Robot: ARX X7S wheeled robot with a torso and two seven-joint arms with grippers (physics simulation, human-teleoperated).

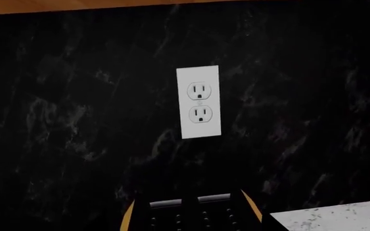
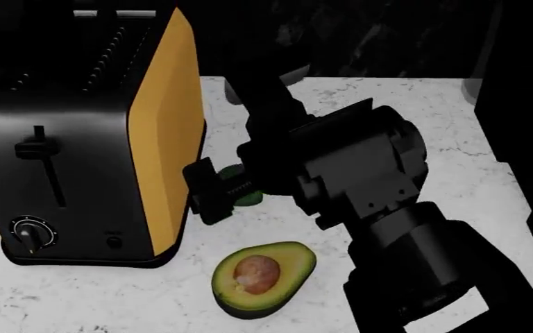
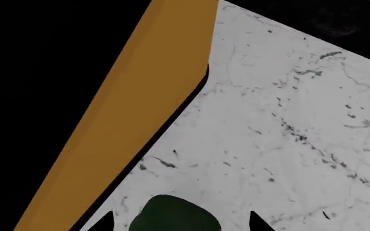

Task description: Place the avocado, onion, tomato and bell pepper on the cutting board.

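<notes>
The halved avocado (image 2: 261, 277) lies flesh up with its brown pit showing, on the counter near the front of the head view. Behind it, beside the toaster, the small dark green bell pepper (image 2: 246, 191) sits on the counter, mostly hidden by my right arm. My right gripper (image 2: 218, 189) is down at the pepper. In the right wrist view the gripper (image 3: 179, 224) is open, with a dark fingertip on each side of the bell pepper (image 3: 175, 216) and marble visible between pepper and tips. The onion, tomato and cutting board are out of view. Only the fingertips of my left gripper show.
A black toaster (image 2: 81, 139) with yellow sides stands close to the left of the pepper; its yellow side (image 3: 140, 106) fills much of the right wrist view. The white marble counter (image 2: 433, 111) runs back to a black backsplash with a white outlet (image 1: 199, 102).
</notes>
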